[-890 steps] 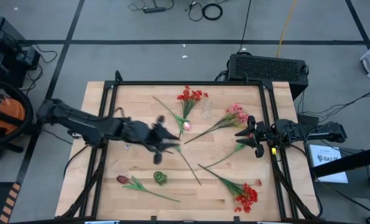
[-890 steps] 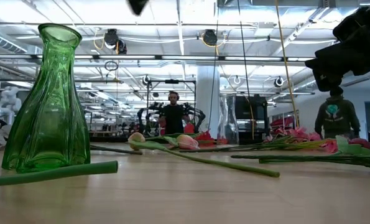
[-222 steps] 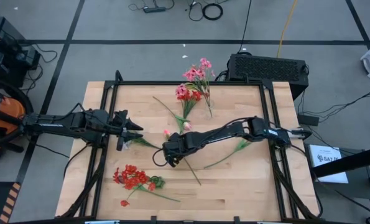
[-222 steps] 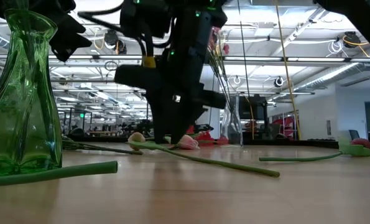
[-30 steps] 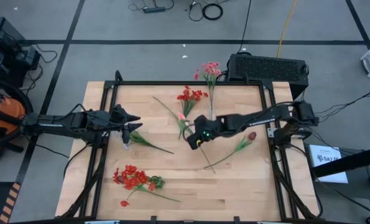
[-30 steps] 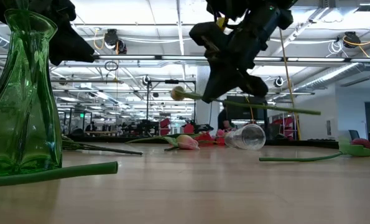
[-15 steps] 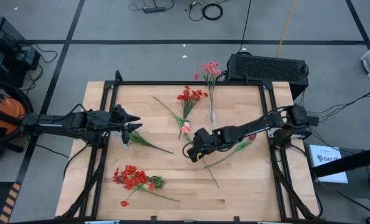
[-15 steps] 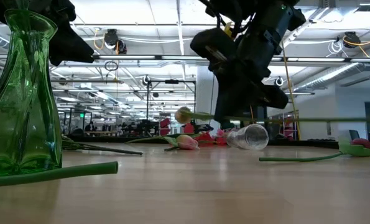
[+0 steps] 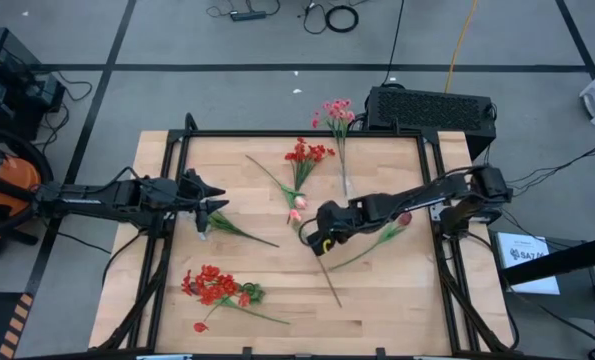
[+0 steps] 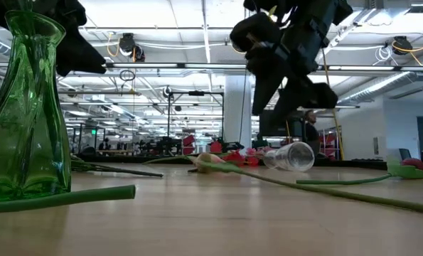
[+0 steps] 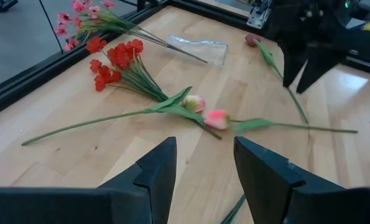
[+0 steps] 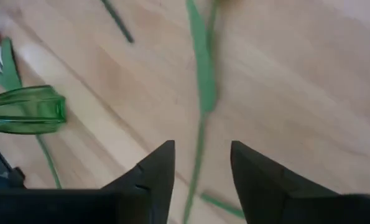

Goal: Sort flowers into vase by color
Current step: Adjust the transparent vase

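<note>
The right gripper [image 9: 317,243] hangs open above the pink tulip [image 9: 298,213]; the left gripper [image 9: 214,197], open, waits well left of it.

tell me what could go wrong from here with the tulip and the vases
1. The right tool hangs open above the pale tulip, which lies on the table; it may need a regrasp.
2. The clear vase lies on its side, so adding stems could be awkward.
3. The tulip's head lies against the pink tulip's, so lifting one may drag the other.

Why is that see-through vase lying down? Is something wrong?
Yes. The clear vase is tipped on its side near the table's far edge, the pink flowers sticking out past the table. The green vase stands upright.
</note>
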You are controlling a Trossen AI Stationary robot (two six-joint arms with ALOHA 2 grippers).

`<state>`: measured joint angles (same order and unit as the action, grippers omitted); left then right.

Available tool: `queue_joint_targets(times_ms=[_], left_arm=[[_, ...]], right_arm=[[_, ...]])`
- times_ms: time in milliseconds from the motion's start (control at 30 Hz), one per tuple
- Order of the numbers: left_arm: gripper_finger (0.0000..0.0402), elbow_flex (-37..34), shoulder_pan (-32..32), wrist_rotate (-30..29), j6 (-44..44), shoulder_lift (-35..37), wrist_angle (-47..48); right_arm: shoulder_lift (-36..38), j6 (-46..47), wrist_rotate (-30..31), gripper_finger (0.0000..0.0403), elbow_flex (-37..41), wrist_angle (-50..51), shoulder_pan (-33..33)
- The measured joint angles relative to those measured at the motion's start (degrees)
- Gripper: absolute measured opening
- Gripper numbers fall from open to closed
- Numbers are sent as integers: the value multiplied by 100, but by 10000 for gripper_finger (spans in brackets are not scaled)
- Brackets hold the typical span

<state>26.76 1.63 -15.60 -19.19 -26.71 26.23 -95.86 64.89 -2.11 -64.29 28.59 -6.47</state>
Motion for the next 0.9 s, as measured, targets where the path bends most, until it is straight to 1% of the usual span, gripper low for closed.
queue_joint_targets(times_ms=[133, 267, 367, 467, 600, 700, 800, 900], left_arm=[[168, 0, 0, 0, 1, -1, 5], [168, 0, 0, 1, 1, -1, 5], [168, 0, 0, 1, 3, 1, 5], [168, 0, 0, -1, 4, -1, 4], [168, 0, 0, -14, 5, 1, 5], [168, 0, 0, -85, 7, -1, 5], [168, 0, 0, -108, 7, -1, 5], [168, 0, 0, -122, 12, 0, 5]], right_arm=[[489, -157, -19, 159, 0, 530, 224], [1073, -428, 463, 156, 0, 1161, 555], [1432, -573, 677, 150, -2, 1510, 948], [1595, -788, 669, 142, -2, 1670, 1466], [1553, -1260, 518, 137, -2, 1749, 2225], [1406, -1851, 422, 137, -2, 1684, 2723], [1179, -2298, 36, 138, -2, 1520, 3133], [828, -2604, -320, 146, -2, 1333, 3406]])
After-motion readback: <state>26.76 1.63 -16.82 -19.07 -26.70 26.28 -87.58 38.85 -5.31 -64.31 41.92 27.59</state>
